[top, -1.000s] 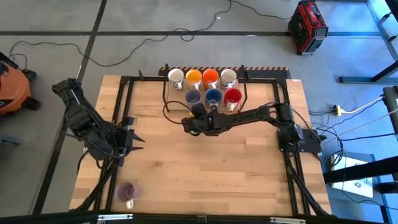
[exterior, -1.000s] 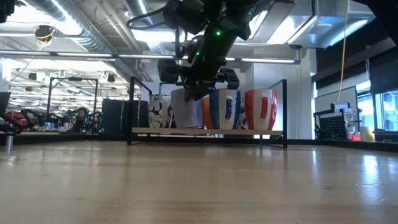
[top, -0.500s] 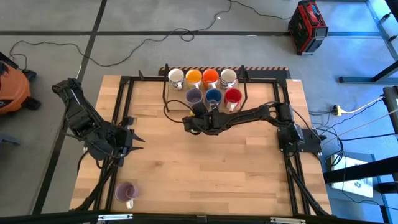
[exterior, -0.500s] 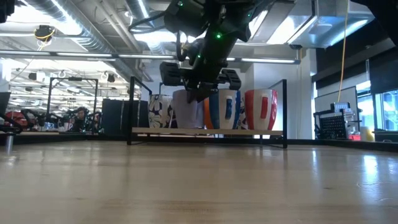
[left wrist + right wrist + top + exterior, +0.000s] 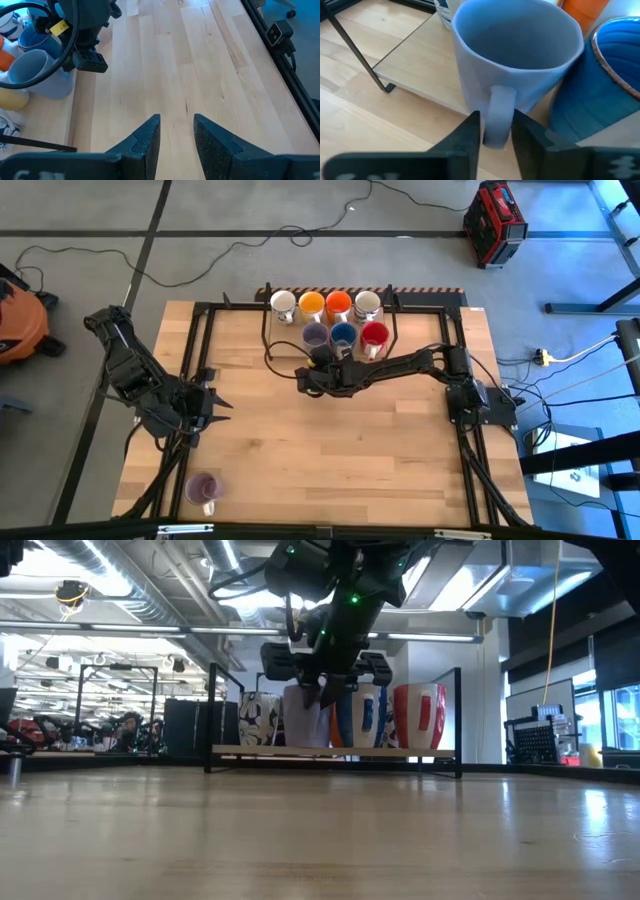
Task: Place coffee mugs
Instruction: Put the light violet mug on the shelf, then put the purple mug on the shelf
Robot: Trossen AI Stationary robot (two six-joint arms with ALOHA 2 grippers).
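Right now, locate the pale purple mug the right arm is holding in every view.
High view: pale purple mug, front row of the tray, leftmost.
Low view: behind the right gripper, left of the blue mug.
Left wrist view: beside the blue mug, mug at.
Right wrist view: centre, handle between the fingers.
Shared landmark: the blue mug beside it.

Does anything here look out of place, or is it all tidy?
One pale purple mug stands alone near the table's front left corner, far from the other mugs grouped on the rack at the back. There the right end effector grips the handle of a second pale purple mug. Nothing looks spilled or broken.
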